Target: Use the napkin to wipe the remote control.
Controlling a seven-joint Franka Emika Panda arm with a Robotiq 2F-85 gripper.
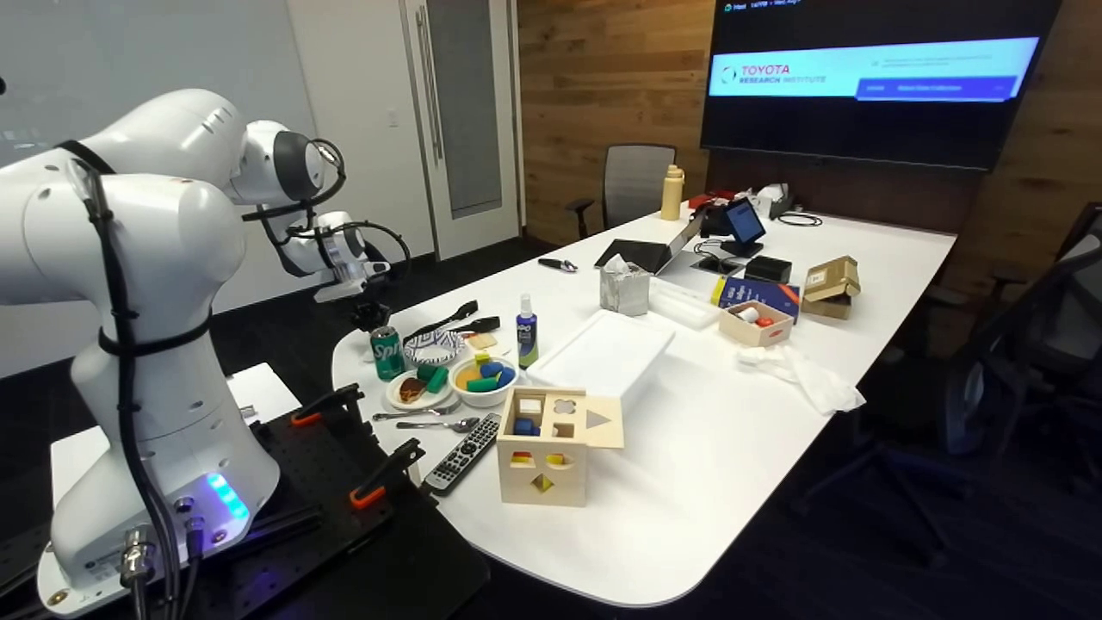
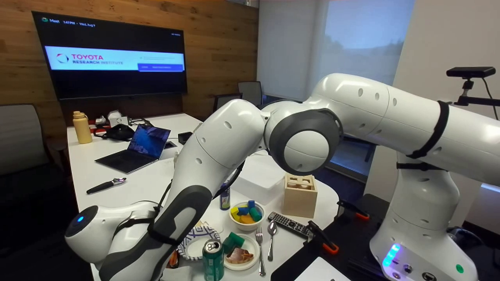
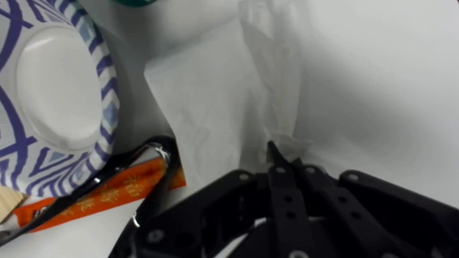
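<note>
The remote control [image 1: 465,454] is black with grey buttons. It lies near the table's edge beside the wooden shape box, and it also shows in an exterior view [image 2: 290,225]. It is out of the wrist view. The white napkin [image 3: 211,104] lies in the wrist view beside the patterned bowl, with a raised, crumpled fold at my fingertips. My gripper [image 3: 287,156] is shut on that fold, low over the table. In an exterior view the gripper [image 1: 370,315] is small and dark behind the green can. A white piece of the napkin [image 2: 176,274] shows left of the can.
The green can [image 1: 386,353], patterned bowl [image 3: 110,111], black tongs [image 3: 168,154] and orange packet [image 3: 104,195] are near the gripper. The plate with toy food [image 1: 392,398], block bowl [image 1: 485,398], fork [image 2: 260,249], spoon [image 2: 271,244] and wooden shape box [image 1: 544,482] stand around the remote.
</note>
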